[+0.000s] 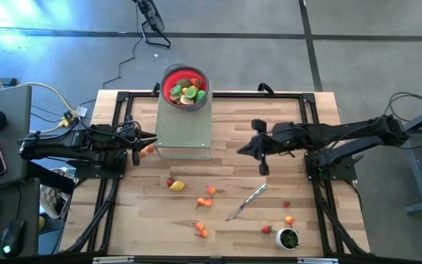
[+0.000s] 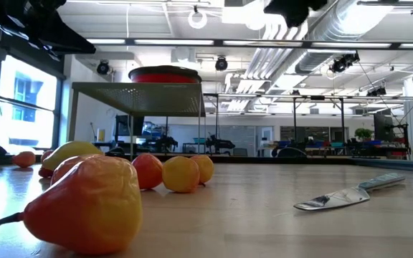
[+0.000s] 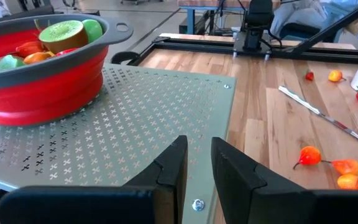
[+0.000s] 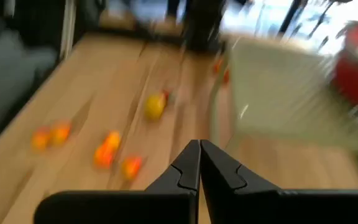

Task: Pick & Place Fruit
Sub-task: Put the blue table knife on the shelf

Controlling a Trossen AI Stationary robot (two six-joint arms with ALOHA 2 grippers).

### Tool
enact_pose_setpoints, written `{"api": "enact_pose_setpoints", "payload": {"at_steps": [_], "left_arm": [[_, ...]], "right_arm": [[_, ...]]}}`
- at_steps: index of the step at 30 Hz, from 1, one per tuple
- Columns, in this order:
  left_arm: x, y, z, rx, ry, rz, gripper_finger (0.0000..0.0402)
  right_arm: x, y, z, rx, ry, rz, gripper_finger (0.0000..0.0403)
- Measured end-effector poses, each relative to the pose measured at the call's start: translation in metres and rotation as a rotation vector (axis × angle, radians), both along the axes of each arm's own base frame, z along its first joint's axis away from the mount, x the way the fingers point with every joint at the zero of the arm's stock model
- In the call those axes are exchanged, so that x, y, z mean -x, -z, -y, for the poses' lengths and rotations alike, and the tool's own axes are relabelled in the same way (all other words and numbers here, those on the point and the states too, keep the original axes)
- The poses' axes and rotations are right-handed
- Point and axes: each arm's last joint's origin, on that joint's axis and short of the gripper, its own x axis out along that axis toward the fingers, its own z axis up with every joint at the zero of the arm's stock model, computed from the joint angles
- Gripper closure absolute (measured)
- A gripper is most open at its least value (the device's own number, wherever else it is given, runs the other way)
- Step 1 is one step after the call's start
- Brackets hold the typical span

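Two dark arms reach in over the wooden surface [image 1: 284,220] from its left and right edges. Near the far edge we see a perforated metal stand [image 1: 184,126], and on its far end a red bowl [image 1: 185,86] filled with green, orange and red fruit pieces [image 1: 190,92].

The right hand [image 1: 244,149] hangs above the middle of the surface, just right of the stand, its fingers [image 4: 191,165] pressed together on nothing. The left hand [image 1: 139,150] sits at the stand's left side, its fingers [image 3: 174,167] a narrow gap apart and empty; a small orange piece [image 1: 148,149] lies just beside it.

More loose fruit [image 1: 176,185] is scattered across the near half of the surface. A silver knife [image 1: 246,202] lies among them, and a small white cup [image 1: 288,238] with green contents stands close to the near edge.
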Motion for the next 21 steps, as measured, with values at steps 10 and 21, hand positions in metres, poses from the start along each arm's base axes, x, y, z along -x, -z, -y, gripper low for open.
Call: {"api": "enact_pose_setpoints", "payload": {"at_steps": [10,21], "left_arm": [[0.000,0.000,0.000,0.003,0.000,0.001,0.0334],[0.000,0.000,0.000,0.003,0.000,0.003,0.0334]], "right_arm": [[0.028,0.024,-0.031,0.044,-0.061,-0.394,0.0400],[0.045,0.035,-0.060,-0.020,-0.099,-0.543,0.0400]]}}
